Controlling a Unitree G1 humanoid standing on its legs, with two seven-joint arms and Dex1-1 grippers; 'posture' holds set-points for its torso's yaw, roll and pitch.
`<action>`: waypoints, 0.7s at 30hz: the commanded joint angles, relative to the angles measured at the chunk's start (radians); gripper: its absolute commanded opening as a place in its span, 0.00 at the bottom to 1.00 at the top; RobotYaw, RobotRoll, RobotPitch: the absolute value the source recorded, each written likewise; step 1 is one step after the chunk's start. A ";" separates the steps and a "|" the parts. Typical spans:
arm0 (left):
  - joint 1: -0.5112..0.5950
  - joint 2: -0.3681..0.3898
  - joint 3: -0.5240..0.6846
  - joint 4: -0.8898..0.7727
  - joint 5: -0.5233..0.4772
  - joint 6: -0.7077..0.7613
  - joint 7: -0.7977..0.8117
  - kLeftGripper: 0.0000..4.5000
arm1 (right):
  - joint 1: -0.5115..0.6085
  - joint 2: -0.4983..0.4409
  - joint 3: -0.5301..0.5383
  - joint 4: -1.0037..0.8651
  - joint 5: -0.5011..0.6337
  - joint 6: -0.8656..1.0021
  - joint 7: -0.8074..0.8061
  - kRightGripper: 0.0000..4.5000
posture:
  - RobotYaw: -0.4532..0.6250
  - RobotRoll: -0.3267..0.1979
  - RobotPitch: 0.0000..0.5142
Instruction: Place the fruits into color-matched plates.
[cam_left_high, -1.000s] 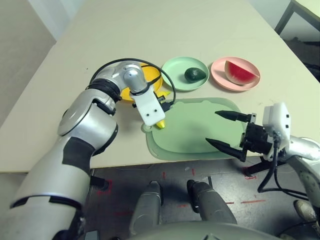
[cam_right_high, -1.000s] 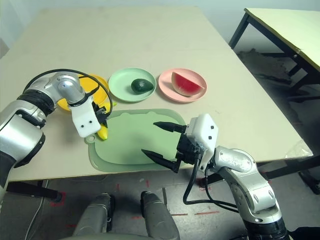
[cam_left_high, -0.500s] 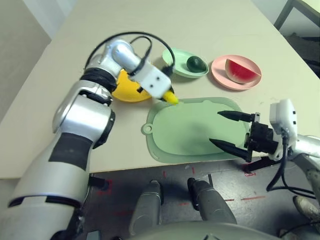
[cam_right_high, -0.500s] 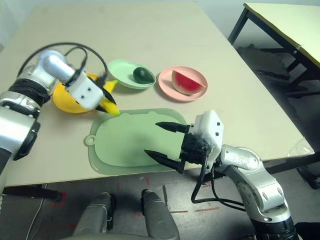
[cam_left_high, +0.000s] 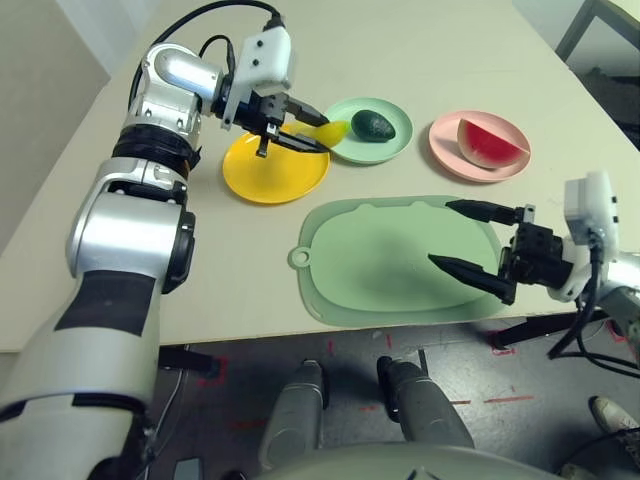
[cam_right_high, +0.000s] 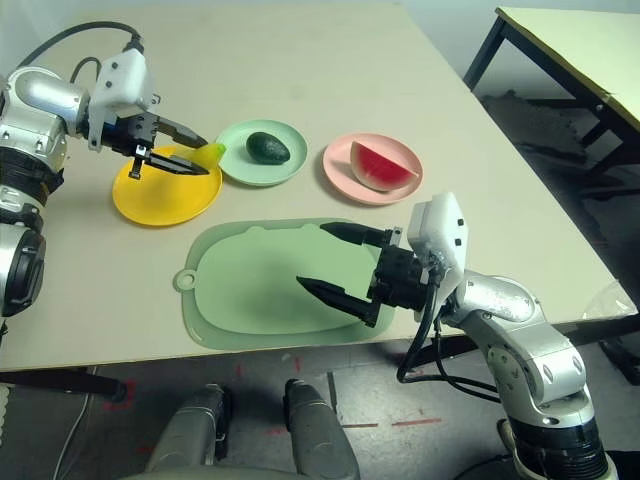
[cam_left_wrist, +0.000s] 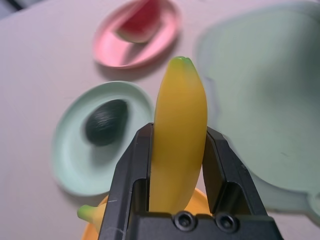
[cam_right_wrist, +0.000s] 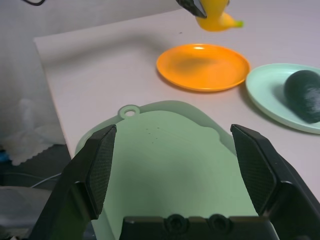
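Left claw: pinching banana, swung up off the green mat since a second ago, now above the yellow plate
Right claw: spread, empty
Avocado: on mint plate
Watermelon wedge: on pink plate
Meaning: likely only banana lowering and release left
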 joint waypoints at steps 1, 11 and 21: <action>0.064 0.009 0.052 0.033 0.012 0.054 0.151 0.32 | 0.019 -0.011 -0.073 0.019 0.037 0.025 -0.022 1.00 | 0.29 0.62 0.29; 0.227 0.011 0.016 0.068 0.149 -0.028 0.345 0.32 | 0.029 -0.039 -0.146 0.094 0.060 0.034 0.000 1.00 | 0.31 0.62 0.29; 0.229 0.010 -0.011 0.107 0.242 -0.060 0.411 0.99 | 0.005 -0.029 -0.141 0.091 0.095 0.060 -0.012 1.00 | 0.30 0.62 0.29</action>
